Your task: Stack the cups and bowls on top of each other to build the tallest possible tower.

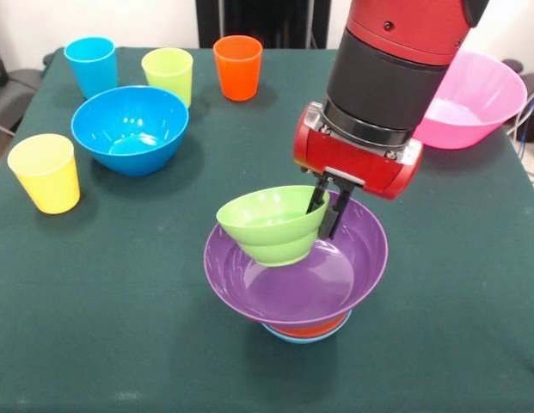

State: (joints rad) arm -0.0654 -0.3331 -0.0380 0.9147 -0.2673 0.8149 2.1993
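The green bowl (271,225) is held tilted over the wide purple bowl (297,274) at frame centre, its mouth tipped toward the upper left. The gripper (327,206) comes down on its right rim, jaws nearly together, pinching that rim wall. The purple bowl tops the tower (306,329), above the orange and light-blue bowls on the desk (120,327).
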